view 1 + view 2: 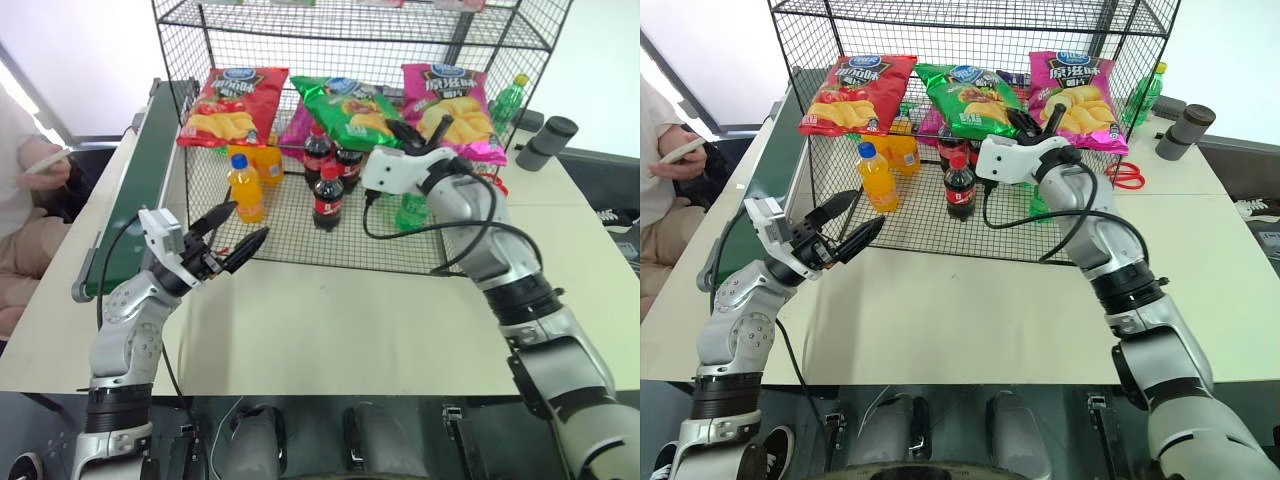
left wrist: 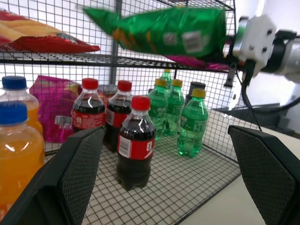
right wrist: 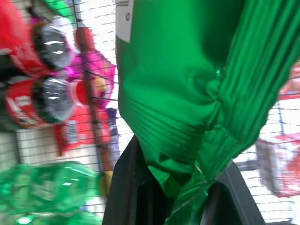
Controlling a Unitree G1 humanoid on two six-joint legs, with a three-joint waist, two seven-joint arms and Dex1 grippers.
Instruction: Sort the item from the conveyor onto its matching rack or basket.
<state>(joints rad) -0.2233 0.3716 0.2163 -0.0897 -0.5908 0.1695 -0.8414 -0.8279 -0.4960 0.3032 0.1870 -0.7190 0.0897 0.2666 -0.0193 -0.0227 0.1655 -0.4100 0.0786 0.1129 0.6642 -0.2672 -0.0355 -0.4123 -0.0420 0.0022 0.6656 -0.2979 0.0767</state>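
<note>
1. At the far left edge of the head view, you are seeing a person's hand (image 1: pixel 45 165) holding a phone beside the desk (image 1: pixel 330 310).
2. Just right of that, the conveyor (image 1: pixel 140 180) is running along the desk's left side, from the upper left down toward the middle left.
3. In the lower left, your left end effector (image 1: pixel 232 240) is hovering over the desk in front of the rack (image 1: pixel 350 230), its two black fingers spread wide and grasping nothing.
4. Inside the rack's lower level, an orange bottle (image 1: pixel 245 185), cola bottles (image 1: pixel 328 195) and green bottles (image 2: pixel 192 123) are standing upright.
5. On the shelf above, a red crisp bag (image 1: pixel 232 105) is lying at the left and a pink crisp bag (image 1: pixel 450 105) at the right.
6. Between those two, the green crisp bag (image 1: pixel 345 110) is held up off the shelf's middle, right of centre in the frame.
7. Your right end effector (image 3: pixel 180 187) is clenched on the green bag's crimped end, reaching into the rack from the right.
</note>
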